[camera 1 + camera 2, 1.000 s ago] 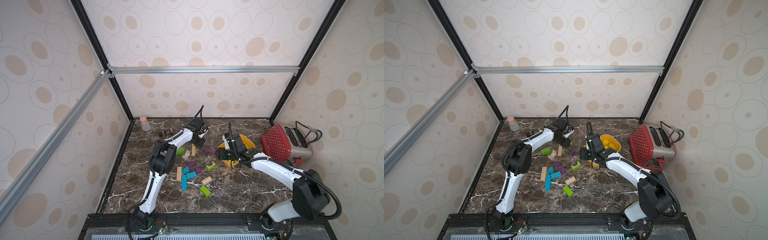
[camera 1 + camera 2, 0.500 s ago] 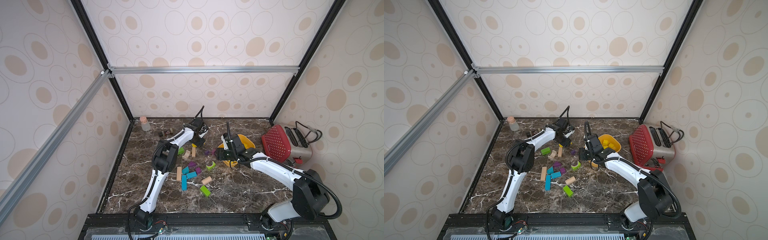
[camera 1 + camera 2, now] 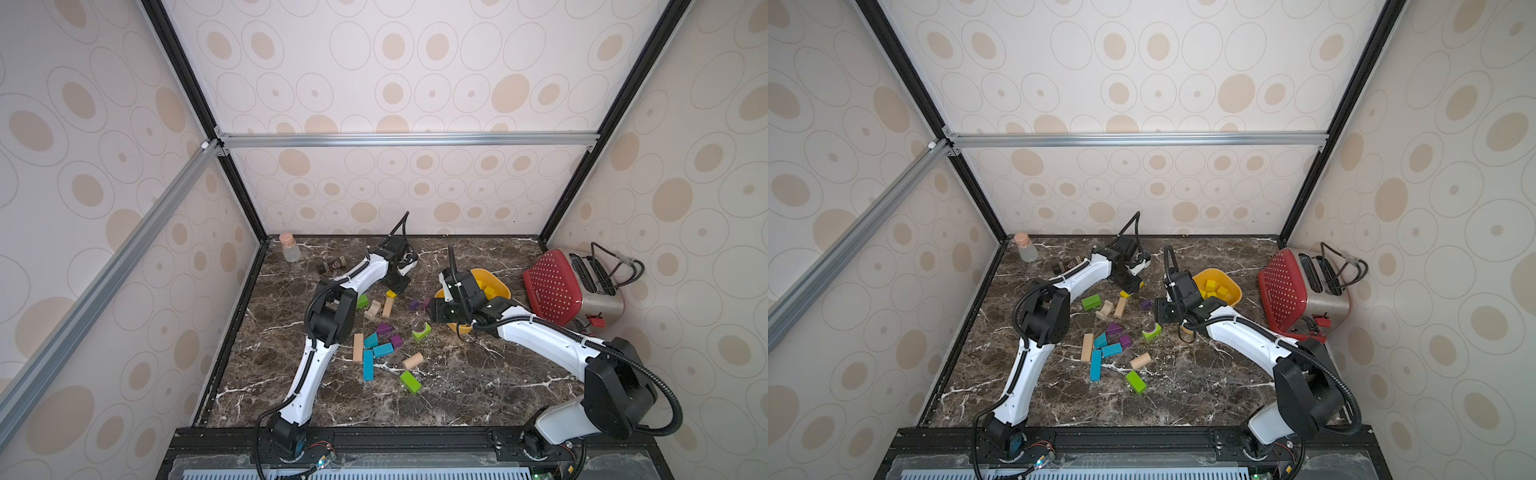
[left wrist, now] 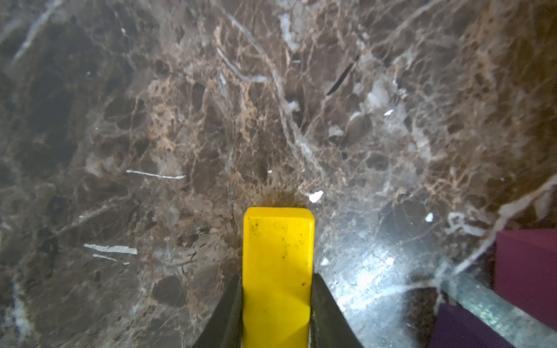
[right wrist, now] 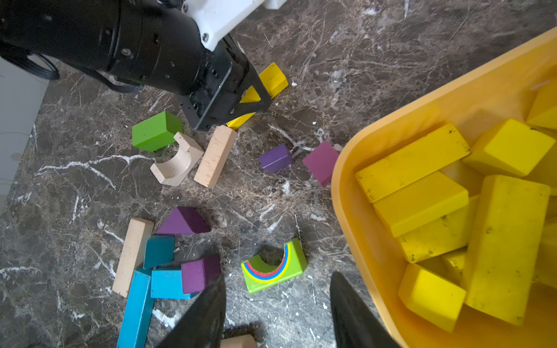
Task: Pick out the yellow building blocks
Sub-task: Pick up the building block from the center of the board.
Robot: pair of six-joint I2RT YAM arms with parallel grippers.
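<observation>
One of the yellow building blocks (image 4: 277, 259), a bar, lies on the marble table by a natural wood bar, and my left gripper (image 4: 277, 280) is shut on it, both fingers pressed to its sides. Both top views show this block (image 3: 390, 294) (image 3: 1124, 294) under the left gripper (image 3: 398, 286). Several more yellow blocks (image 5: 422, 202) lie piled in the orange-yellow bowl (image 5: 346, 192). My right gripper (image 5: 277, 289) hangs open and empty over the table beside the bowl, above a green rainbow arch (image 5: 272, 268).
Green (image 5: 155, 131), natural wood (image 5: 215, 156), purple (image 5: 275, 158) and blue (image 5: 135, 310) blocks are scattered across the middle of the table. A red toaster (image 3: 557, 286) stands at the right wall. A corked bottle (image 3: 289, 248) stands in the far left corner.
My left gripper has closed its jaws on the yellow bar. The right arm has barely moved.
</observation>
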